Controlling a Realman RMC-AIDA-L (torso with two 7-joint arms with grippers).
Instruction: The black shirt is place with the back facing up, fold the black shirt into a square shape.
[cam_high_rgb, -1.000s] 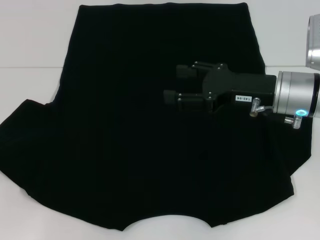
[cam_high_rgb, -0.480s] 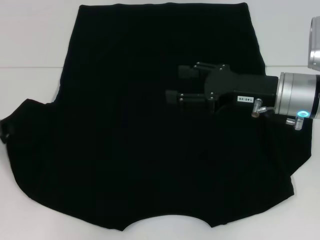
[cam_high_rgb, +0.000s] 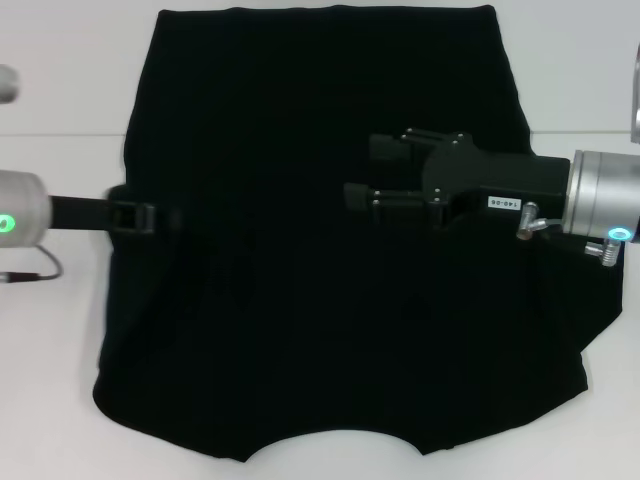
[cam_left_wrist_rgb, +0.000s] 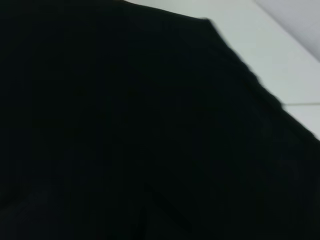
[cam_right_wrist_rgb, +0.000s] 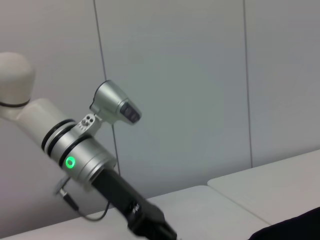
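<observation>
Black shirt lies spread flat on the white table, filling most of the head view. Its straight edge sits at the far side of the table; a curved cutout shows at the near edge. No lettering visible on the upper face. The left side of the shirt is drawn inward, its edge running almost straight down from the left hand to the near left corner. On the right a sleeve part spreads out to the frame edge.

Left hand reaches in from the left, at the shirt's left edge about mid-height, its black tip merging with the cloth. Can't tell if its fingers are spread or pinching the fabric. Silver wrist segment with a green light ring sits over bare table on the left.

Right hand comes in from the right, over the right-centre of the shirt, pointing toward the left. Its two black fingers are spread apart with a gap between them, holding nothing.

Left wrist view is almost all black cloth, with a strip of white table at one corner. Right wrist view shows the left arm against a grey wall, table below, and a sliver of shirt in the corner.
</observation>
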